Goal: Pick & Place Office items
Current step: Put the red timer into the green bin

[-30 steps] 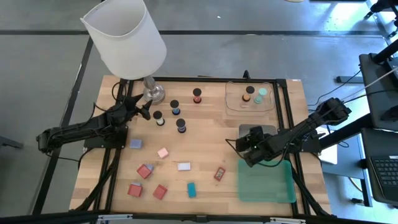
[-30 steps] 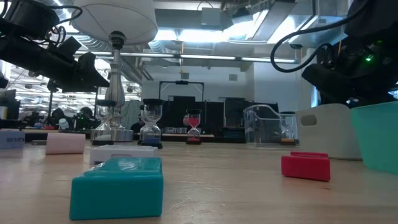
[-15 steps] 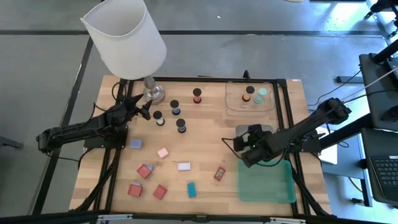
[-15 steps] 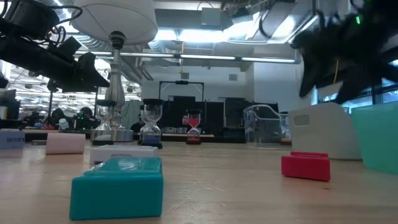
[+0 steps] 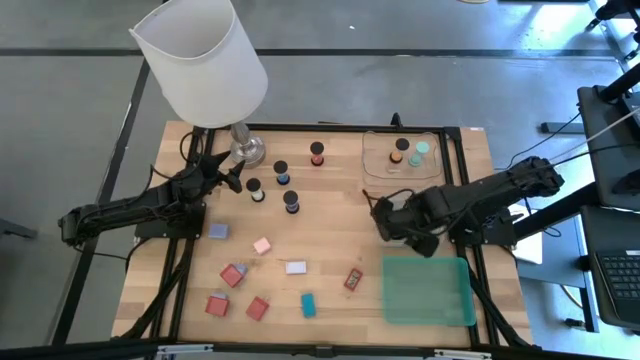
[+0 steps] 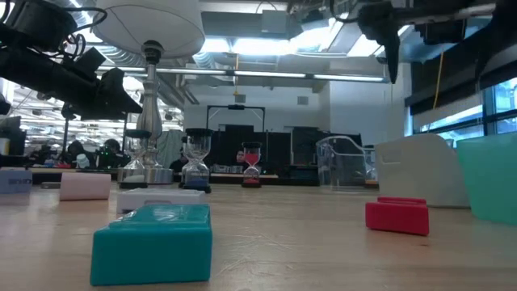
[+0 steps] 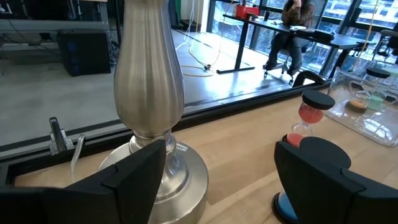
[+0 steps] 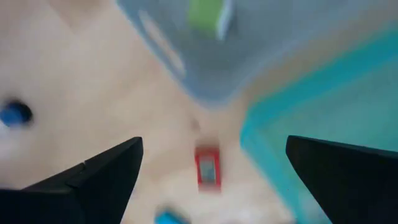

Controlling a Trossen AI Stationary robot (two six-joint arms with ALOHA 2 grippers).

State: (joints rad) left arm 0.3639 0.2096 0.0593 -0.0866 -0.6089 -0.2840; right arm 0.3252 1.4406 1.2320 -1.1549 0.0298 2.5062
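High view: my right gripper [image 5: 385,215] hangs spread and empty beside the grey tray [image 5: 432,207]; the red block [image 5: 353,279] lies toward the table's near edge, nearer this arm; left gripper [image 5: 228,178] spread by the lamp [image 5: 243,148].

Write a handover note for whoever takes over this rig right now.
Left gripper: open, empty, parked by the lamp base.
Right gripper: open, empty, above the table left of the grey tray.
Done: a green block lies in the grey tray; two hourglass timers sit in the clear tray.
Left: four hourglass timers and the blocks, including the red block and teal block, loose on the table. Green tray looks empty.
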